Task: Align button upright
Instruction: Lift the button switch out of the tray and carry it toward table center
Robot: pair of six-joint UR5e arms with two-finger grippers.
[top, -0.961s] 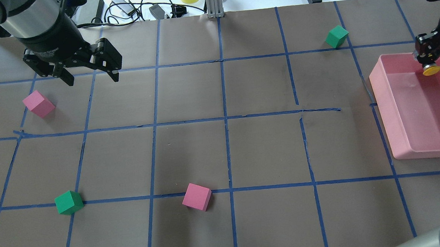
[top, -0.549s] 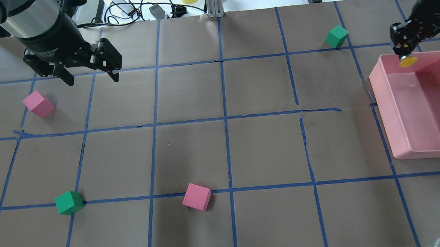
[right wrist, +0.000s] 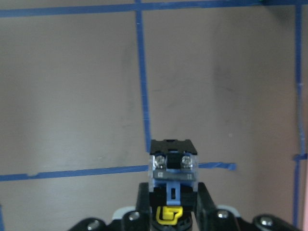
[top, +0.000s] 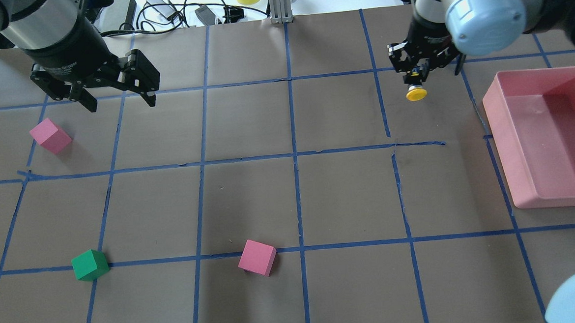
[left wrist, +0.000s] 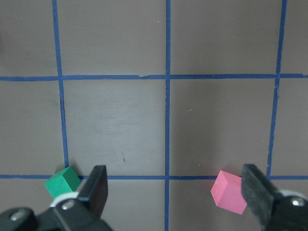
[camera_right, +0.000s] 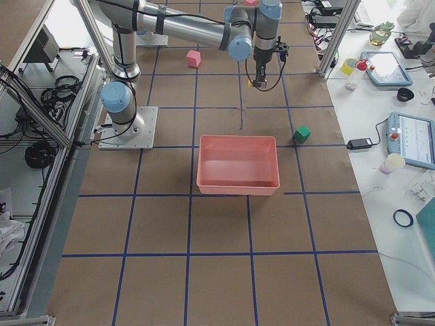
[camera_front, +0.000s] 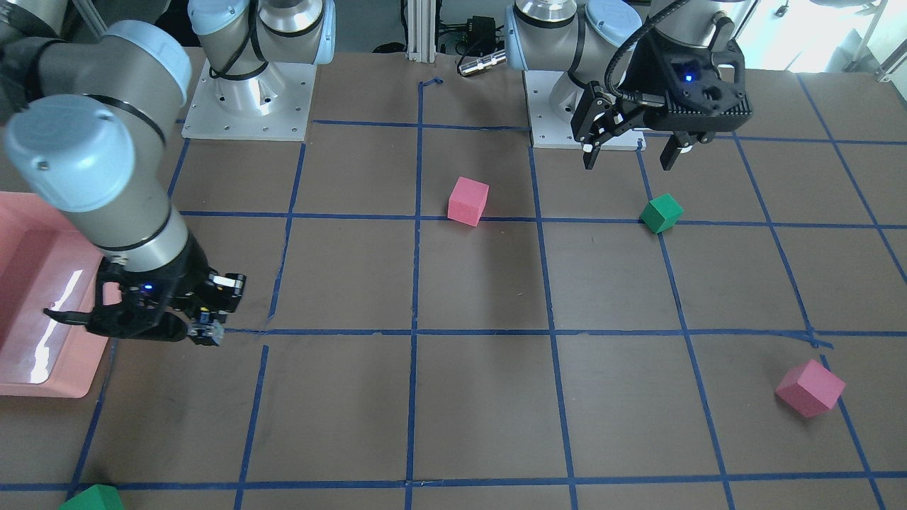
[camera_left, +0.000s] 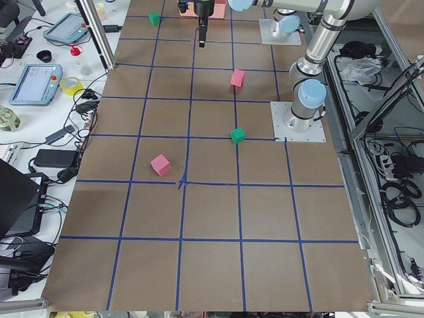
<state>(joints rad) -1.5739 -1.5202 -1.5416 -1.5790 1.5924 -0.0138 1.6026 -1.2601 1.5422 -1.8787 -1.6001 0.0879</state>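
Now the right gripper (top: 413, 78) clamps the button (top: 416, 94), yellow cap jutting past its tips; the left gripper (top: 120, 102), jaws apart, hangs well away.

Tray (top: 499, 145) sits at the table's (top: 348, 193) right edge, and the right gripper (top: 414, 82) has the button (top: 416, 94) hanging just left of its far corner. The left gripper (top: 117, 99) hangs far left with a cube (top: 50, 136) near it. Two more cubes (top: 90, 265) sit nearer the robot.
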